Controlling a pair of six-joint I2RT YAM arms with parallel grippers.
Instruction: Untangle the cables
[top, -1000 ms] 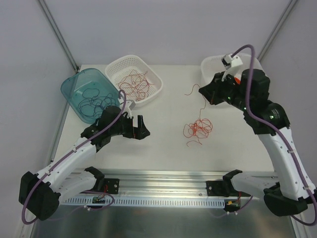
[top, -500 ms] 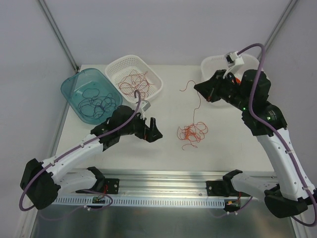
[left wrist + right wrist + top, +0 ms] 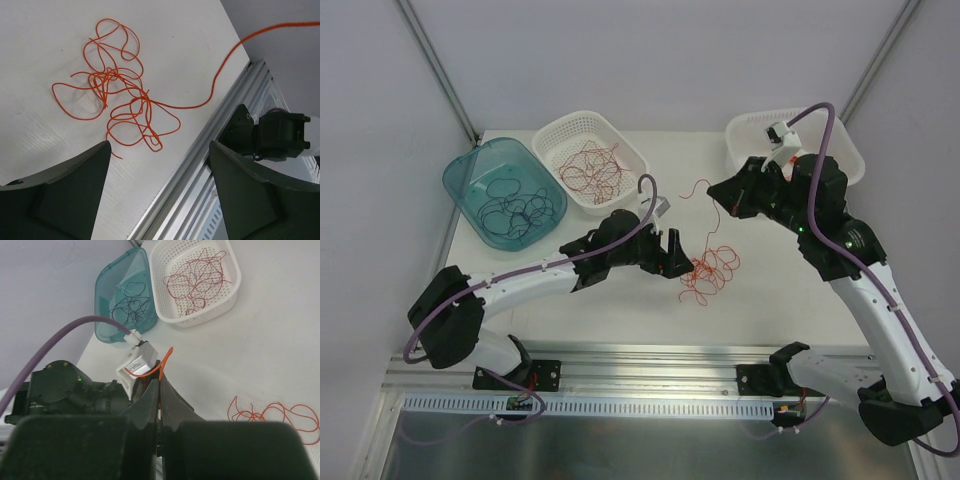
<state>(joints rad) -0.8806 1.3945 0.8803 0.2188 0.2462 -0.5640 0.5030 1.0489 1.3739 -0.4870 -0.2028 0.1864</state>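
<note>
A tangle of thin orange-red cables lies on the table in the middle. It also shows in the left wrist view and in the right wrist view. My right gripper is shut on one orange strand and holds it above the table. The strand runs down to the tangle. My left gripper is open and empty, well above the table just left of the tangle. Its fingers stand wide apart, short of the tangle.
A white basket holding red wires stands at the back left. Next to it is a teal bin holding dark wires. Another white basket stands at the back right. The aluminium rail runs along the near edge.
My left arm has reached right across the table to the tangle. My right gripper has moved left with its strand, and the tangle has slid a little left.
</note>
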